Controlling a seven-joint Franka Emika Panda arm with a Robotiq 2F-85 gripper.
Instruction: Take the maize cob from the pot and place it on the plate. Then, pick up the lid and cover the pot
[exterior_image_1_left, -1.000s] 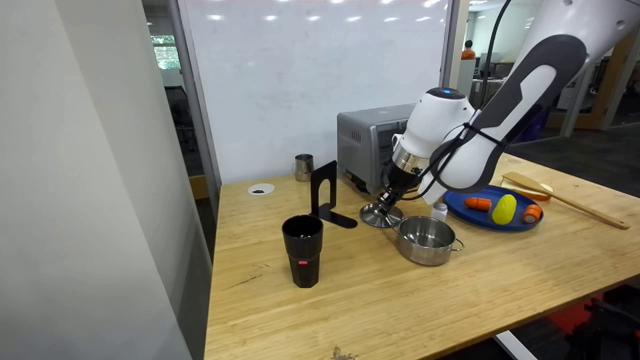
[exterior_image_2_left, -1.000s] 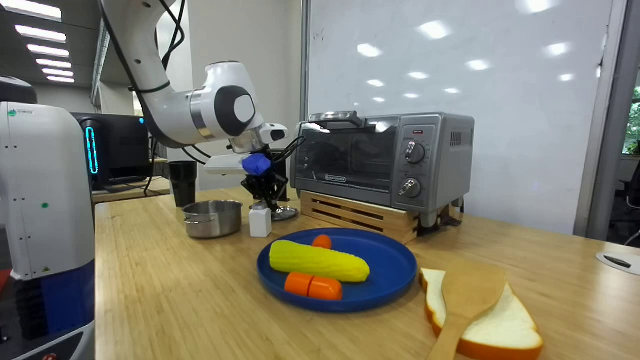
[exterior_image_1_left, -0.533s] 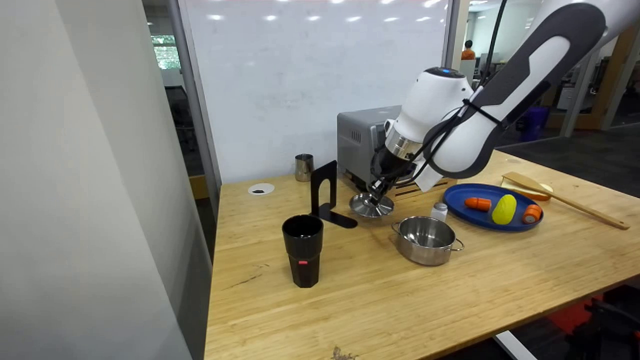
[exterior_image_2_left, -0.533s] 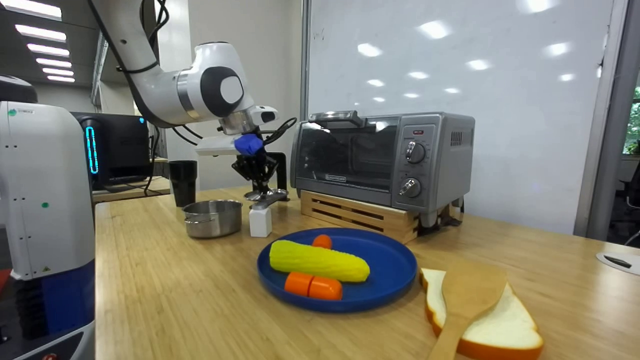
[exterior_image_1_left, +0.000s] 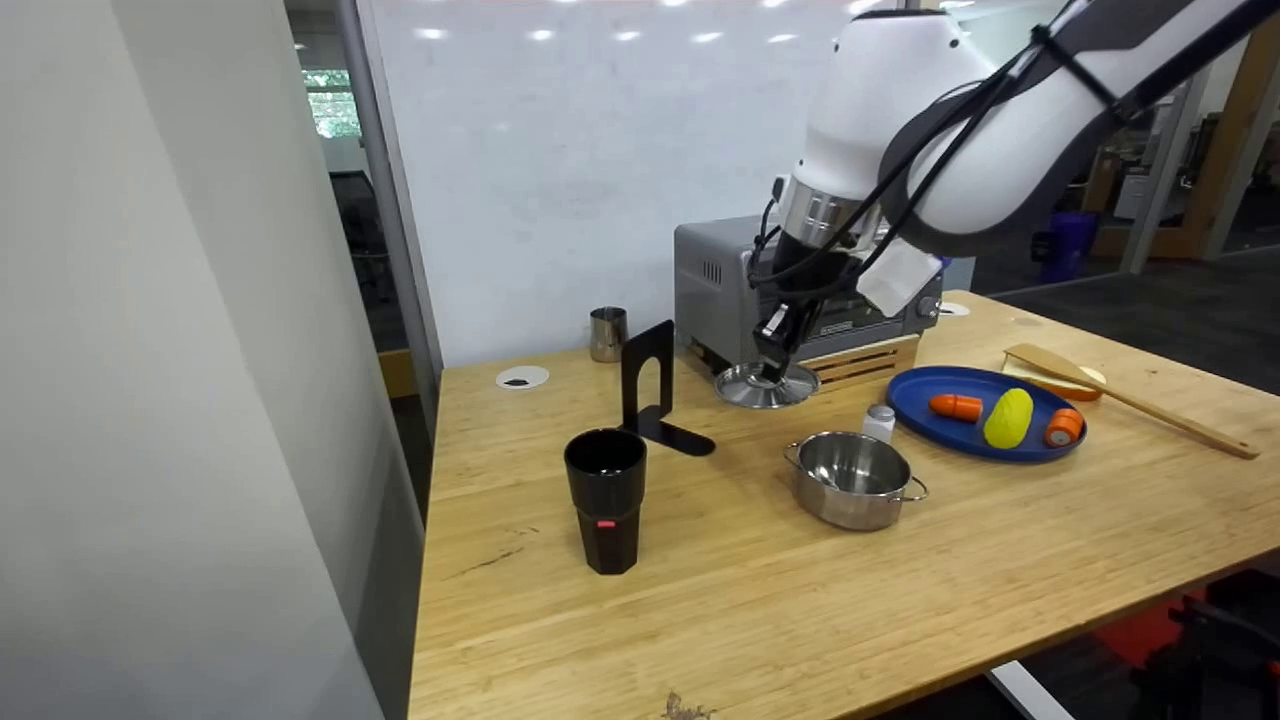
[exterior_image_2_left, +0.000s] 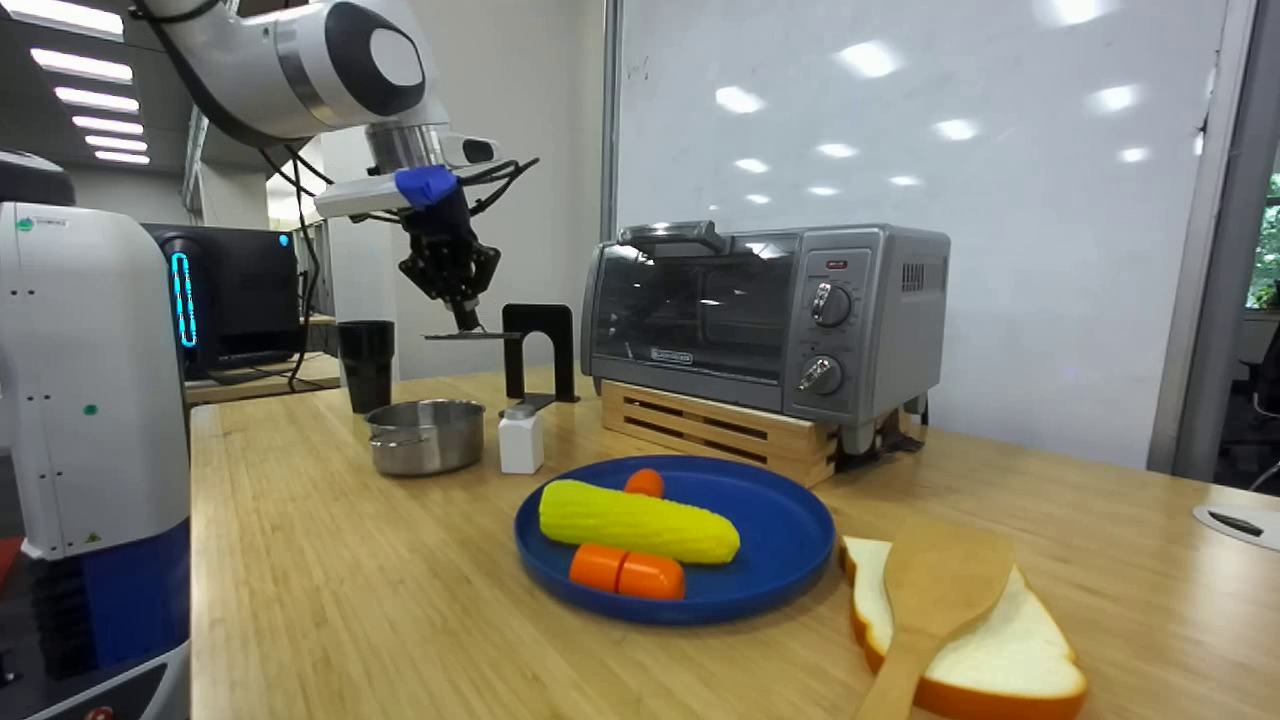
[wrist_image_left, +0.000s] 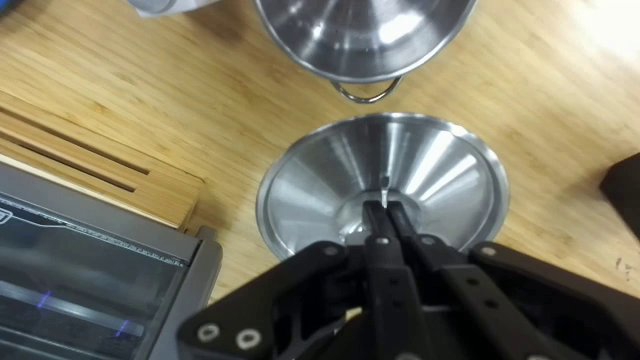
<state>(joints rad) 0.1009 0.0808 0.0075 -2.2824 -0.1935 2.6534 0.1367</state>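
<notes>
Pale wood made up the counter (exterior_image_1_left: 750, 620), and behind it stood a whiteboard (exterior_image_1_left: 620, 170). Pointing down, the jaws stood tightly together at the middle of one silver lid (wrist_image_left: 345, 170), gripping it and holding it clear of the counter, nearly level; the exact spot they clasped was hidden. Just above them the arm (exterior_image_1_left: 870, 110) hung steeply at its lower end, leaning a little, and past a bend it sloped to the upper right in an exterior view. Near the lid was one steel pot (exterior_image_1_left: 850, 508), its shiny inside in view. One white container (exterior_image_2_left: 521, 446) stood between the pot and one blue plate (exterior_image_2_left: 785, 525), and on the plate lay one yellow maize cob (exterior_image_2_left: 640, 522) with two orange pieces (exterior_image_2_left: 655, 577), one to each side. Farther out were one toaster oven (exterior_image_2_left: 770, 320) on one slatted wooden stand (exterior_image_2_left: 715, 430), one black bookend (exterior_image_1_left: 675, 437), one black cup (exterior_image_1_left: 608, 500), one steel cup (exterior_image_1_left: 608, 340) close to the whiteboard, and one wooden spatula (exterior_image_2_left: 945, 580) resting across one slice of bread (exterior_image_2_left: 1005, 650).
</notes>
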